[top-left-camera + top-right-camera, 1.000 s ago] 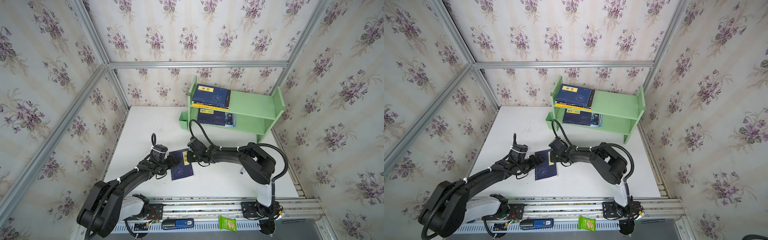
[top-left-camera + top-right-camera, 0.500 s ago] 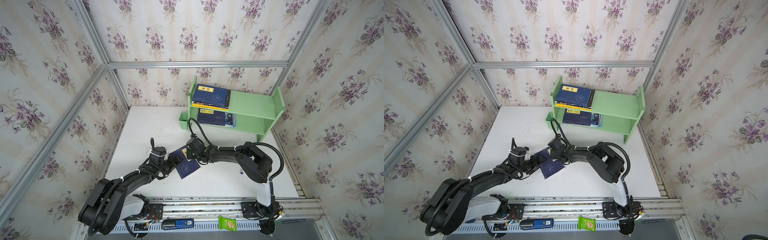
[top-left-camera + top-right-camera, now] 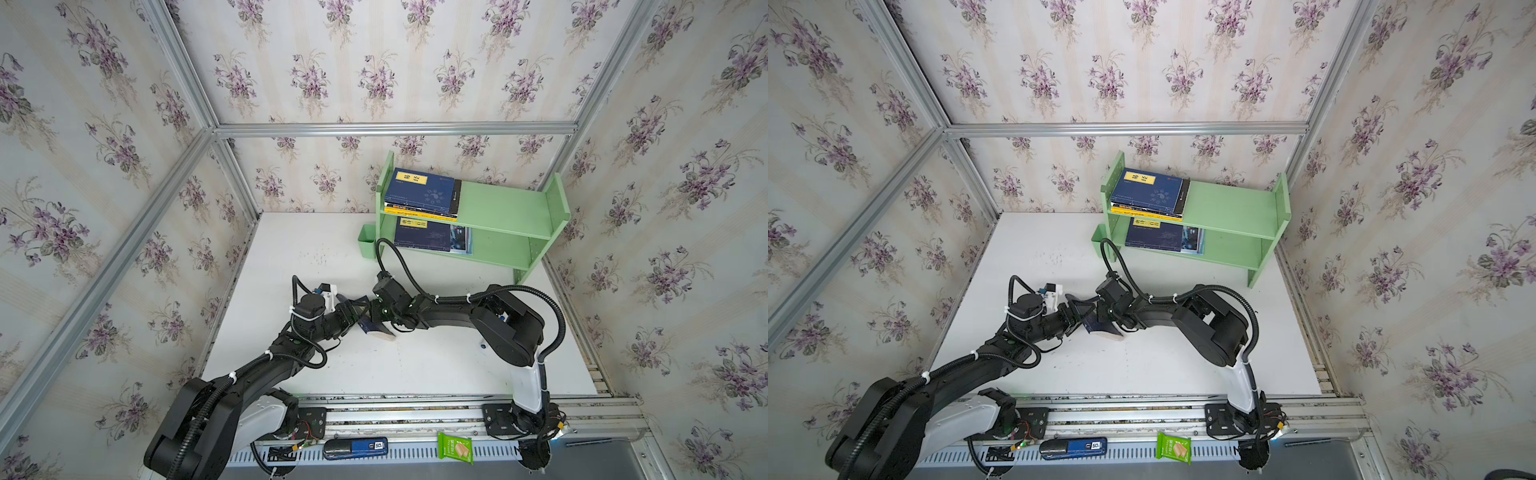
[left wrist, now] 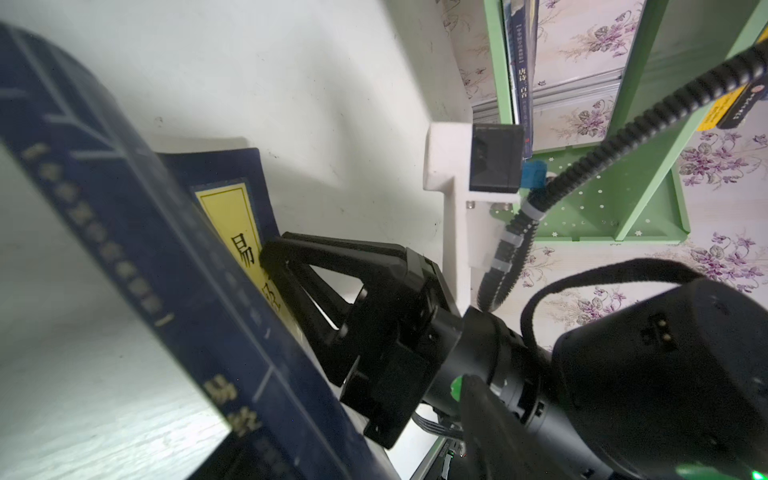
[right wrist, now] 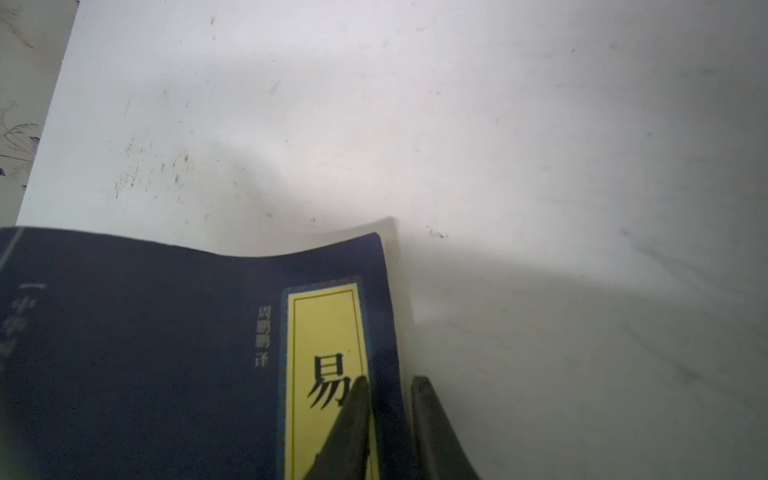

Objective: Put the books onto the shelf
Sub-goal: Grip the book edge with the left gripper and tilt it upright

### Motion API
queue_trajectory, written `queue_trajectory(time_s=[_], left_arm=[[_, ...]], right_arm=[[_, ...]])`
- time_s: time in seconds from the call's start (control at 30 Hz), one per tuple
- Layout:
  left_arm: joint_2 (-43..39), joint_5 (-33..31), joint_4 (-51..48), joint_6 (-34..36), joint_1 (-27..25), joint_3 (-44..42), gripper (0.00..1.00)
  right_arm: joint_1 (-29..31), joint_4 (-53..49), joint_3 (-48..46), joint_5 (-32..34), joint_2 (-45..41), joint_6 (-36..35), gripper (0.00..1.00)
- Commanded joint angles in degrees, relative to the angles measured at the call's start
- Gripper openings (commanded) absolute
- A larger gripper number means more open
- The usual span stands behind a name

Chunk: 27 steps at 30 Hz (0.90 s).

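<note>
While the white worktop (image 3: 415,365) is filling the middle of both top views, the left arm (image 3: 249,374) is stretching up from the lower left of the frame and the right arm (image 3: 507,328) is bending over from the lower right, and they are meeting just left of centre. Standing at the back of the worktop, upper right of centre, the pale green shelf (image 3: 507,203) is carrying books on both tiers. An upper stack of books (image 3: 422,191), navy on top with yellow and black edges showing beneath, is lying flat at the left end of the top tier. The lower books (image 3: 428,237), a navy one over a lighter blue one, are lying flat directly below on the bottom tier. Where the arms are meeting, a navy book (image 5: 145,353) with a yellow title label is tilting steeply up off the worktop, its cover bowing; whether its lower edge is touching the worktop I cannot tell. The right fingers (image 5: 353,415) are clenching on this book, pinching its edge beside the label, one finger on the cover and one behind it. The left fingers (image 3: 1077,306) are sitting right against the book's other side, but whether they are gripping it or standing released I cannot tell. A small green cup (image 3: 366,241) is hanging on the shelf's left panel, level with the bottom tier.
</note>
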Motion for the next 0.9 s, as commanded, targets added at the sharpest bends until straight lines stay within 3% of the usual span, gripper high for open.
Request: queue_trajectory(time_s=[0.0, 0.2, 0.53, 0.63, 0.87], left_arm=[[1.72, -0.41, 3.27, -1.6, 0.14, 0.05, 0.63], [7.85, 1.5, 3.28, -3.82, 0.19, -0.66, 0.56], [8.07, 2.11, 2.04, -1.63, 0.21, -0.53, 0.29], [7.07, 2.39, 1.35, -0.19, 0.22, -0.49, 0.21], [1.16, 3.81, -1.56, 4.95, 0.14, 1.77, 0.18]], right_arm=[[0.33, -14.53, -1.48, -6.52, 0.94, -0.45, 0.23], [0.28, -14.16, -2.58, -6.17, 0.08, -0.01, 0.23], [-1.85, -13.7, -3.94, -6.46, -3.15, 0.42, 0.27], [-3.52, -11.84, -5.2, -7.3, -7.0, 0.51, 0.35], [-4.97, -9.21, -8.38, -4.19, -20.23, 0.34, 0.62]])
